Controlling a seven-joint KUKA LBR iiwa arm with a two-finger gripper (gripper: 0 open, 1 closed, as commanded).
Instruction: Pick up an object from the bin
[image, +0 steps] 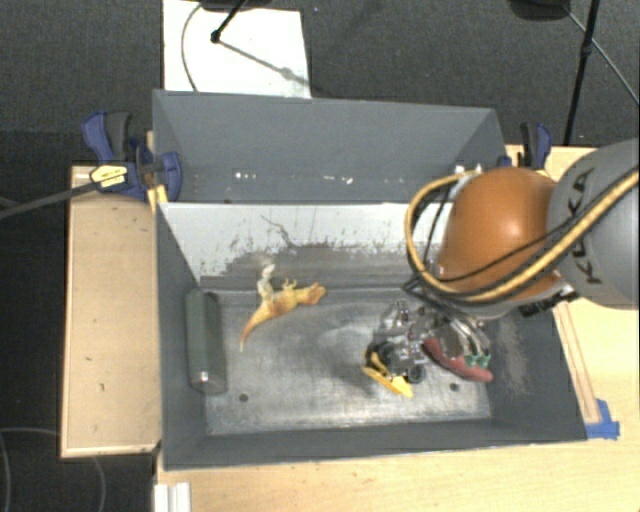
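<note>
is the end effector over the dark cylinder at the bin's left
No, the end effector is low at the right of the bin by a small yellow piece; the dark cylinder lies far left.

A dark carpet (60, 60) covers the floor, crossed by a black cable (45, 193).

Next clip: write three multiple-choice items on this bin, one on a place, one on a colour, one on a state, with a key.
1. Where in the bin is the cylinder? A the view's left, B centre, C the view's right
2. The lizard is: A blue, B yellow-orange, C green
3. The cylinder: A stands upright, B lies on its side, C leans on the lizard

Key: 1 A, it lies by the left wall. 2 B, its body shows yellow-orange. 3 B, its long side rests on the floor.
</note>
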